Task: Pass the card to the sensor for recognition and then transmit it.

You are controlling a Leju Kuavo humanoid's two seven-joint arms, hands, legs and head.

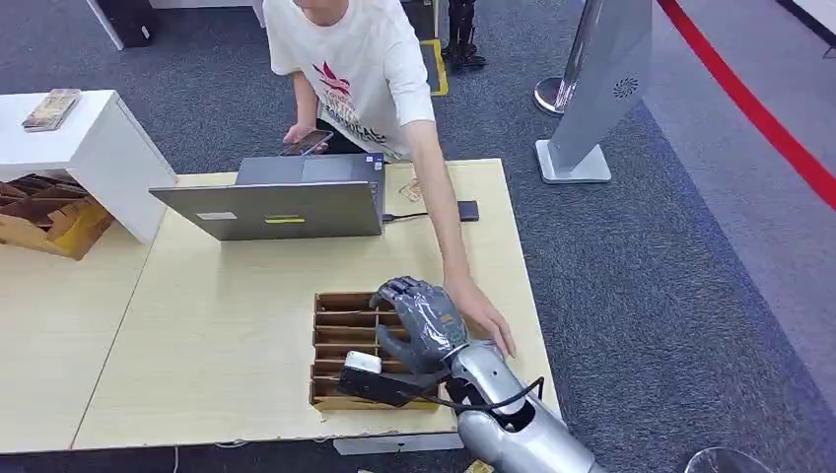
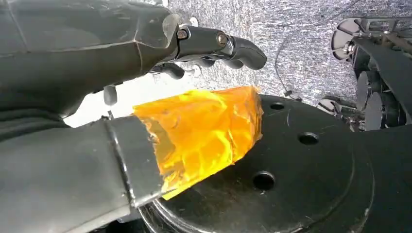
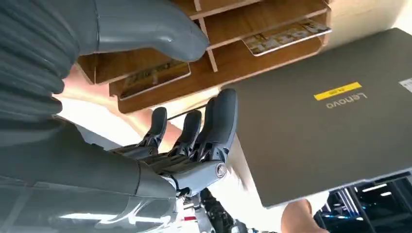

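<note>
A wooden slotted card rack (image 1: 340, 345) lies at the table's near edge. Printed cards sit in its slots (image 3: 286, 36), (image 3: 153, 77). My right hand (image 1: 424, 320) hovers over the rack's right end, fingers (image 3: 221, 116) spread and slightly bent, with nothing in it. A small black sensor box (image 1: 467, 210) lies by the laptop, joined to it by a cable. My left hand (image 2: 145, 73) hangs low at my side; its thumb is wrapped in orange tape (image 2: 204, 131) and it holds nothing.
A person in a white T-shirt (image 1: 355, 69) leans over the table, one hand (image 1: 488, 320) flat beside the rack, close to my right hand. A grey laptop (image 1: 286, 202) stands at the table's back. A white cabinet (image 1: 79, 148) and a cardboard box (image 1: 44, 222) stand left.
</note>
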